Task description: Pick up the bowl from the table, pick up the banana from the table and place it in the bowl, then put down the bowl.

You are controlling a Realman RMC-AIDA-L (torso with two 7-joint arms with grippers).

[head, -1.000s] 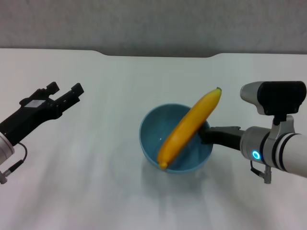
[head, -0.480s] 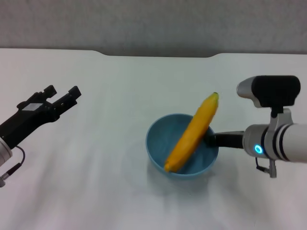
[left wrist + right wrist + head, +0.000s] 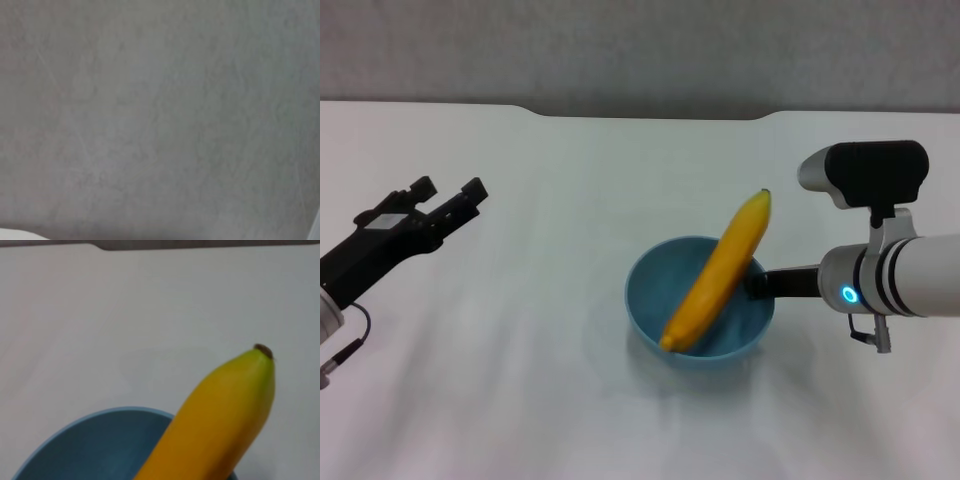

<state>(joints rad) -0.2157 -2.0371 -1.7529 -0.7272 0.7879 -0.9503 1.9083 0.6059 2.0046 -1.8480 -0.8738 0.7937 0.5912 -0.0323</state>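
head view: the bowl (image 3: 701, 310) sits low near the middle of the table (image 3: 550, 200), with the banana (image 3: 717, 272) already leaning across it, one end inside and the dark-tipped end jutting past the far right rim. the right gripper (image 3: 760, 284) reaches in from the right and is clamped on the bowl's right rim. the step in hand looks like the last one, putting the bowl down; the next move calls for settling it flat on the table and letting go of the rim without tipping the banana out. the left gripper (image 3: 445, 196) hangs at the far left with its fingers apart, holding nothing.

against the earlier frame, bowl and banana have come nearer and lower, and the right arm has shifted with them; the left arm is little changed.

left wrist view: only a plain grey surface.

right wrist view: the banana's tip rises past the bowl's rim over white table; no fingers show here.
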